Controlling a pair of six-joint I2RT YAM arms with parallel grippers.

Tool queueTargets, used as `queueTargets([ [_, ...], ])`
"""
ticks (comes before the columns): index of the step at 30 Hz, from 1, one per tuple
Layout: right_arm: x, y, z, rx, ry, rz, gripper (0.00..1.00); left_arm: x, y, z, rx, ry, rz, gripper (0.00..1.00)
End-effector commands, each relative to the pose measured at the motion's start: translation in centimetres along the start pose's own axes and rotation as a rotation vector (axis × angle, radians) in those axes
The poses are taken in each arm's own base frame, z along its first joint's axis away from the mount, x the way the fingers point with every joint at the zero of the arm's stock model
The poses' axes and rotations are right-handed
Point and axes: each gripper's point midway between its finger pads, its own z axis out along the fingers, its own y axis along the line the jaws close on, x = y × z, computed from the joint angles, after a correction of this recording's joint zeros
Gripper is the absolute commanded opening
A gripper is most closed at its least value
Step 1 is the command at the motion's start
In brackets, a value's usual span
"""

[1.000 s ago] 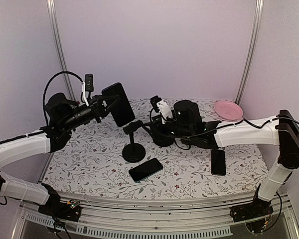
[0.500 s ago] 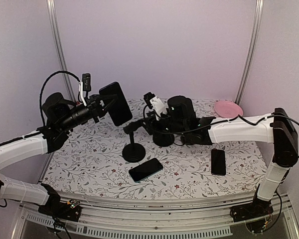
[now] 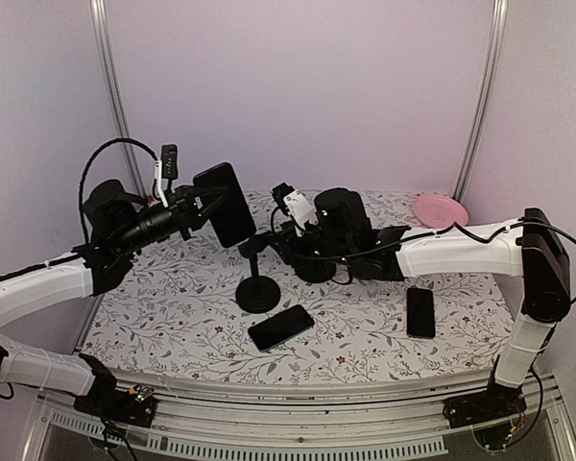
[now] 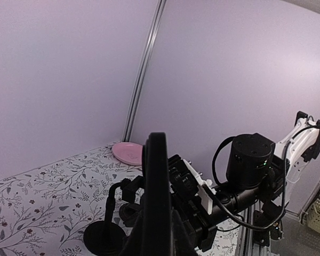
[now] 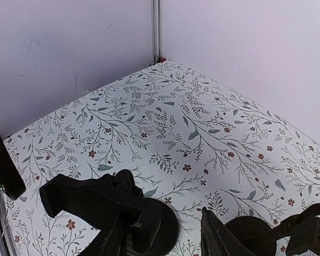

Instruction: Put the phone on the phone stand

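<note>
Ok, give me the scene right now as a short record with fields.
held phone: raised in the air, clamped in the left gripper
phone stand: standing on the table, no phone on it
right gripper: at the stand's top, grip unclear
other phones: two, flat on the table
task: not yet done

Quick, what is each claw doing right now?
Left gripper: shut on the phone, held in the air.
Right gripper: open, jaws at the phone stand top.
</note>
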Motion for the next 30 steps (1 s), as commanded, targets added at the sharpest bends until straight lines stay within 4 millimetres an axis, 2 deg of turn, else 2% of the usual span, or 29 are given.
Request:
queueTargets([
  [1,-0.9,-0.2,-0.5,0.024,-0.007,0.017,0.42,-1.0,-0.2,-0.1,0.023,-0.039,0.014,0.0],
  [3,-1.0,-0.2,-0.5,0.023,-0.009,0.018,0.39,-0.8,-0.2,0.0,0.025,-0.035,0.012,0.0],
  [6,-1.1,0.0,-0.5,0.017,-0.003,0.017,0.25,-0.5,-0.2,0.2,0.033,-0.027,0.007,0.0],
  [9,-1.2,0.2,-0.4,0.017,0.005,0.024,0.06,-0.1,-0.3,0.4,0.053,-0.018,0.003,0.0],
  [10,-1.2,0.3,-0.4,0.018,0.01,0.029,0.04,0.1,-0.5,0.6,0.074,-0.015,0.0,0.0],
  [14,-1.5,1.7,-0.6,-0.003,0.006,0.043,0.02,0.9,-1.7,1.2,0.192,-0.025,-0.021,0.0],
  [21,-2.2,2.6,-1.2,-0.055,-0.019,0.122,0.02,3.0,-3.6,1.4,0.41,-0.044,-0.075,0.0],
  [26,-3.7,3.4,-1.9,-0.108,-0.064,0.162,0.02,3.3,-5.1,1.2,0.554,-0.078,-0.085,0.0],
  [30,-4.6,4.5,-2.2,-0.172,-0.092,0.177,0.02,4.0,-5.3,1.5,0.621,-0.083,-0.101,0.0],
])
